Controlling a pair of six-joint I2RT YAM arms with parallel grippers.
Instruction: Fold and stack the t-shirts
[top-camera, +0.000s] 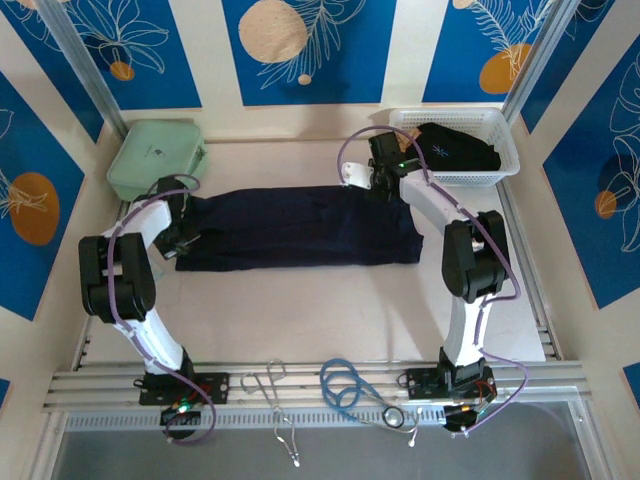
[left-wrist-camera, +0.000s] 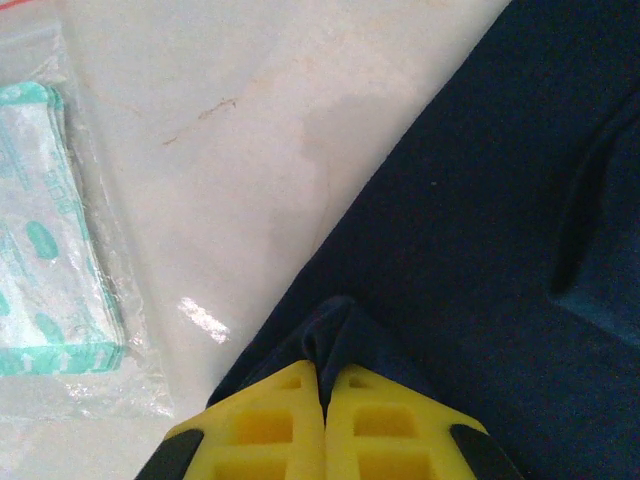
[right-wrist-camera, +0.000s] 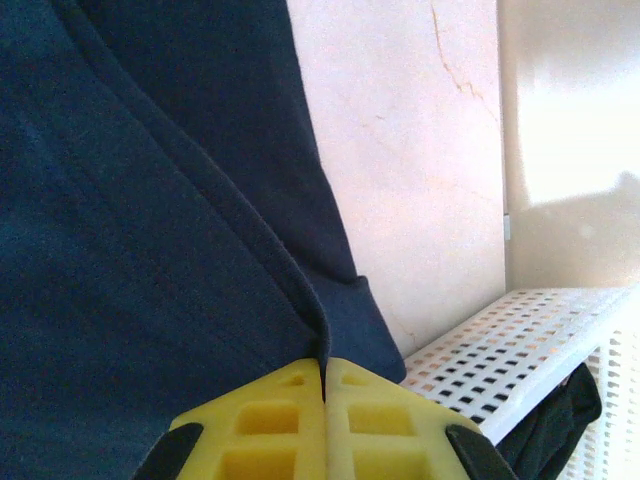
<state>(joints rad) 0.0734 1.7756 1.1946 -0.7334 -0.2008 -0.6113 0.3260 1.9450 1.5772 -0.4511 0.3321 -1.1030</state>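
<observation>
A plain navy t-shirt (top-camera: 300, 228) lies spread in a long band across the middle of the table. My left gripper (top-camera: 183, 232) sits at its left end, yellow fingers (left-wrist-camera: 270, 425) shut on a pinched fold of the navy t-shirt (left-wrist-camera: 480, 220). At the back right corner of the cloth my right gripper (top-camera: 378, 180) is shut on the edge of the navy t-shirt (right-wrist-camera: 130, 260), a hem running up between its jaws. A second, black t-shirt (top-camera: 455, 148) with a small pale mark lies bundled in the white basket (top-camera: 505, 130).
A mint-green zip case (top-camera: 155, 158) stands at the back left, and a clear bag (left-wrist-camera: 50, 250) with a patterned item lies beside the left gripper. The white lattice basket rim (right-wrist-camera: 500, 350) is close to the right gripper. Blue and grey cables (top-camera: 345, 385) hang at the near edge.
</observation>
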